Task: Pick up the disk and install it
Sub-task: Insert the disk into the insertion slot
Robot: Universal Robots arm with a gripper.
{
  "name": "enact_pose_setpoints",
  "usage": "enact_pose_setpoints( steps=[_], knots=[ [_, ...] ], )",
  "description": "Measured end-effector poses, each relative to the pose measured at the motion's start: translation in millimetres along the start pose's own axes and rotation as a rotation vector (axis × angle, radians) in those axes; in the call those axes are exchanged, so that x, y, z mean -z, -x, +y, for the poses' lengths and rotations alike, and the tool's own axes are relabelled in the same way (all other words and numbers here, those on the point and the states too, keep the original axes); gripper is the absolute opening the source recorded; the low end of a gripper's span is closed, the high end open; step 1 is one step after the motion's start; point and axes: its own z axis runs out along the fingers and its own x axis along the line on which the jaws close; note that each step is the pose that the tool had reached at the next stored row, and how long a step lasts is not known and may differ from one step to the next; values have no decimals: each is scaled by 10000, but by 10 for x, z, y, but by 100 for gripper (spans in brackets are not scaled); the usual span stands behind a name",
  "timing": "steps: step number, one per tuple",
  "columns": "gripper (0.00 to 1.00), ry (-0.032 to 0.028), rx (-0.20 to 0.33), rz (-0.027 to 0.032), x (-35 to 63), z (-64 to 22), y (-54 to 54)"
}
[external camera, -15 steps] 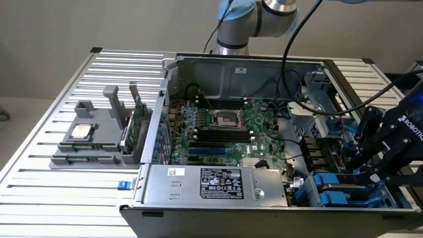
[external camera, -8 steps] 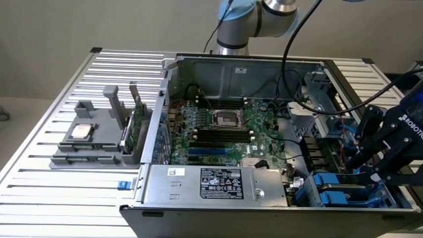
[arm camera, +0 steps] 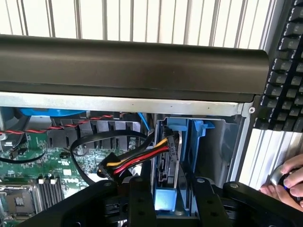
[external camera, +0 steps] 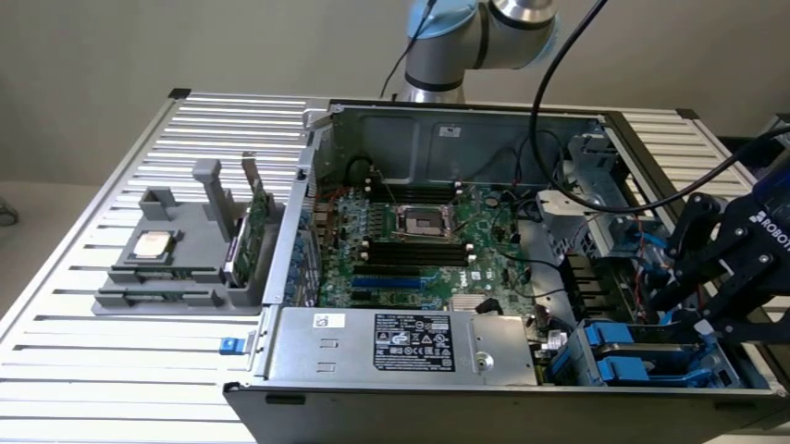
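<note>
The disk (arm camera: 165, 198) stands on edge in its blue carrier (arm camera: 182, 128), down in the drive bay at the corner of the open computer case (external camera: 370, 125). My gripper (arm camera: 171, 183) hangs right over it. One black finger (arm camera: 142, 201) is on each side of the disk's upper edge, close to its faces, and I take the jaws as slightly open. A yellow, red and black cable bundle (arm camera: 137, 161) runs to the disk's end. In the exterior view my gripper (external camera: 706, 319) is low over the blue bays (external camera: 635, 351) at that view's right.
The case's black front wall (arm camera: 132, 66) rises just beyond the bay. A keyboard (arm camera: 289, 71) and a person's hand (arm camera: 289, 182) lie outside the case. A grey fixture (external camera: 166, 268) holds a silver chip (external camera: 152, 245) and a green card (external camera: 253, 231). The power supply (external camera: 408, 342) borders the bay.
</note>
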Motion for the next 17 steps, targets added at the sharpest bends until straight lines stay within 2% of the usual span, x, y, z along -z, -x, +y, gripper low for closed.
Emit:
enact_pose_setpoints(
  steps=[13,17],
  knots=[
    [37,9,11,35,1,-1,-1],
    [37,26,25,52,42,-11,-1]
  ],
)
